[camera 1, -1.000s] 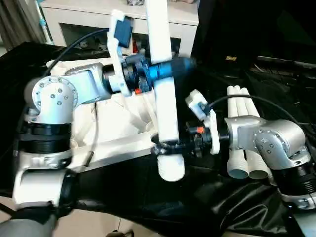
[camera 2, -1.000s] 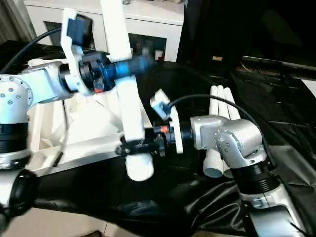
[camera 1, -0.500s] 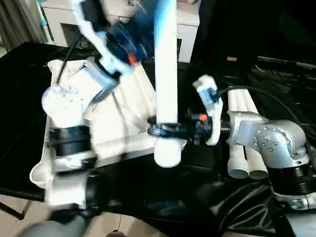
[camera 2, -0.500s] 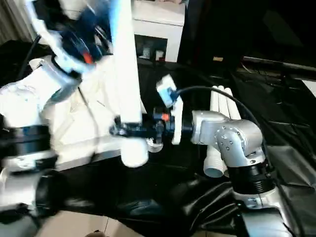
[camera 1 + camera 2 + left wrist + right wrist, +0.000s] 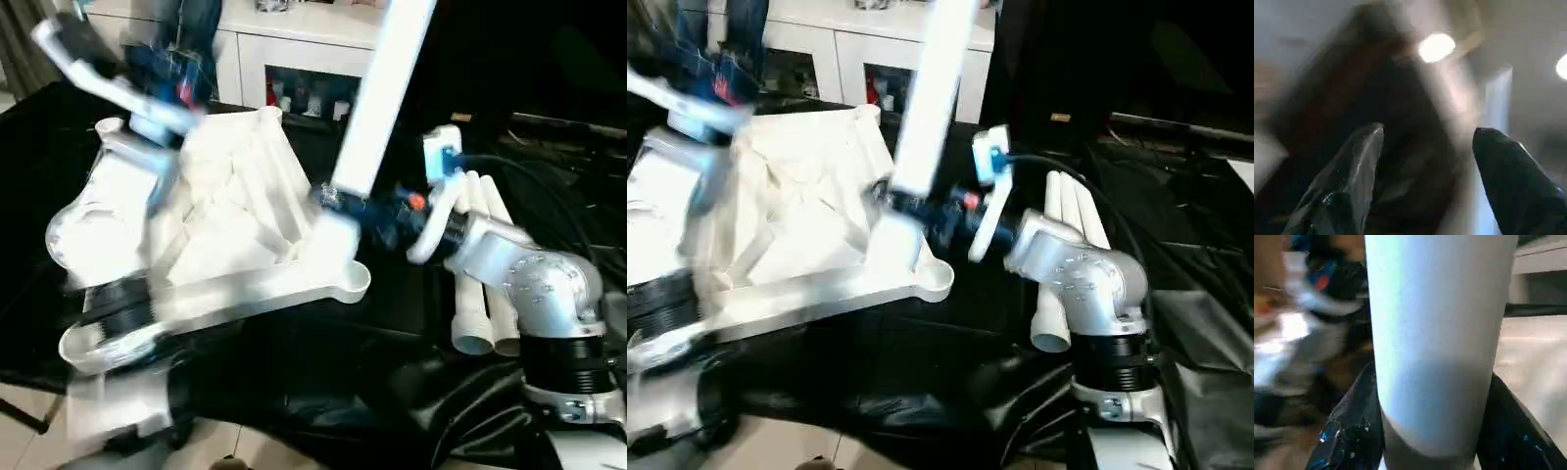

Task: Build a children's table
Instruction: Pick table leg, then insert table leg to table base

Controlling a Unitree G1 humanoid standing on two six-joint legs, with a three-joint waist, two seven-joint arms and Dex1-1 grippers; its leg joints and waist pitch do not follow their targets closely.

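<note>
A plain white rectangular plastic tabletop point(image 5: 245, 211) lies on a glossy black sheet point(image 5: 323, 382). The long round leg point(image 5: 377, 98) rising over it is plain white too, as are the spare round legs point(image 5: 480, 294) lying on the black. The right arm's pincer point(image 5: 1425, 450) has shiny black fingers point(image 5: 1347, 440); the forearm point(image 5: 534, 284) is silver. The cabinet point(image 5: 294, 39) behind is white.

Head cameras look down; wrist cameras sit close.
</note>
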